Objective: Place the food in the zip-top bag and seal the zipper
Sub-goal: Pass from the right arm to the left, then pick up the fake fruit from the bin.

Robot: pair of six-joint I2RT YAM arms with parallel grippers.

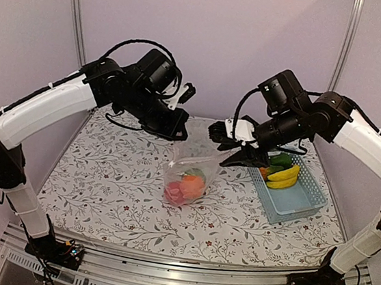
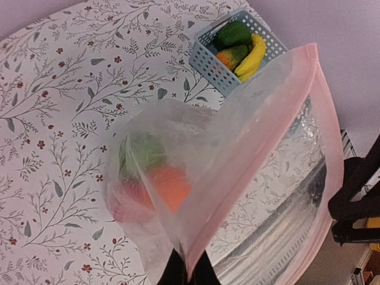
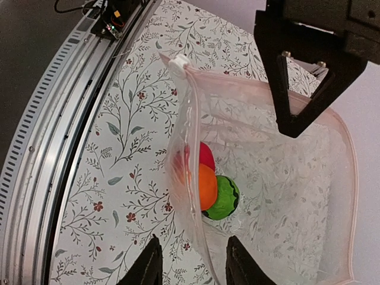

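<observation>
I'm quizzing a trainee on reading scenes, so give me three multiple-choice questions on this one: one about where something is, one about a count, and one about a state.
1. Where is the yellow banana? A on the tablecloth; B in the blue basket; C on the metal rail.
2. How many pieces of food lie inside the zip-top bag? A three; B one; C five.
3. How is the bag's mouth? A zipped shut; B folded flat; C open, its edge pinched by the left gripper.

Answers: B, it lies beside the green peppers in the basket; A, a red-pink fruit, an orange and a green melon show through the plastic; C, the pink zipper gapes in a wide loop.
</observation>
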